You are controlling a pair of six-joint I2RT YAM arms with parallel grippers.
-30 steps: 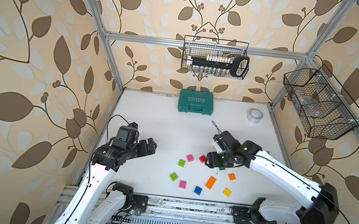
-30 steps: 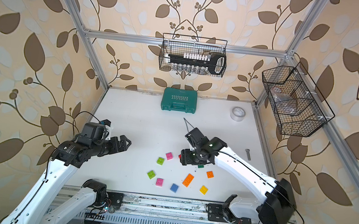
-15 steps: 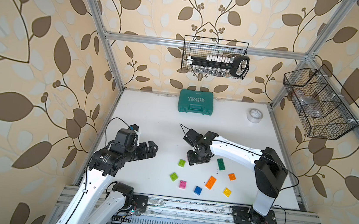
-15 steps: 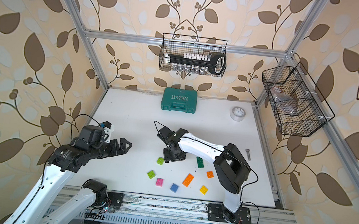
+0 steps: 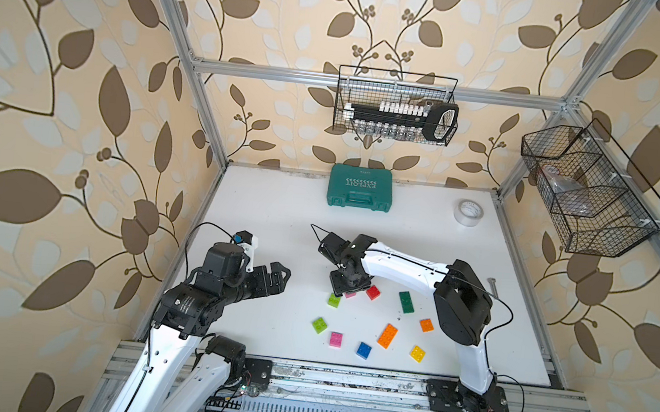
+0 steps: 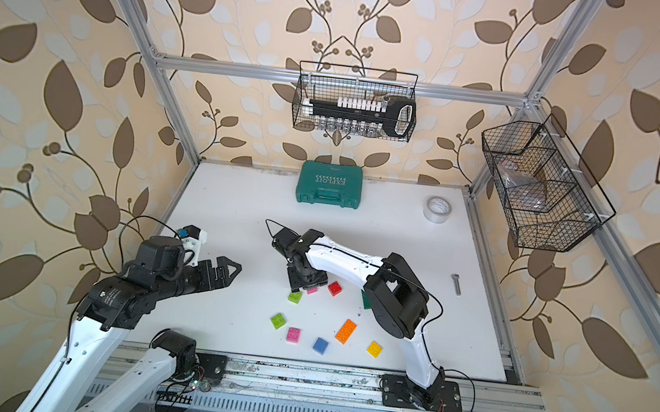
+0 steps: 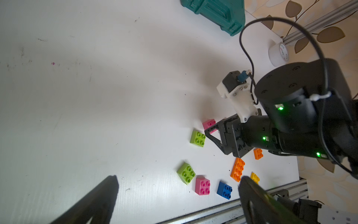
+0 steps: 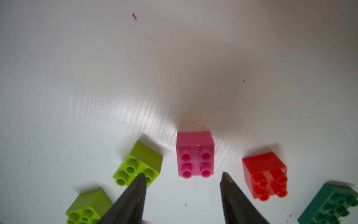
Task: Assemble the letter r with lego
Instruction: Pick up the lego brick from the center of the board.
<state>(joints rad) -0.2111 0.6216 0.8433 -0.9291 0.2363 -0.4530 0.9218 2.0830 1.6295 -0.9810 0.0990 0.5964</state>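
Tabletop (image 5: 272, 217) — lego (image 5: 388, 335) near front edge; right tool (image 8: 183, 175) overhead.

A: Describe the arms.
B: The left arm (image 5: 156, 356) and right arm (image 5: 401, 267) have white shells and black cylindrical joints.
A: Wiring?
B: Thin black cables (image 7: 271, 18) looping outside; small green lights (image 7: 280, 108) on the right arm.

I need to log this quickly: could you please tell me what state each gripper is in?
Left gripper: open, empty.
Right gripper: open, empty, over a pink brick.
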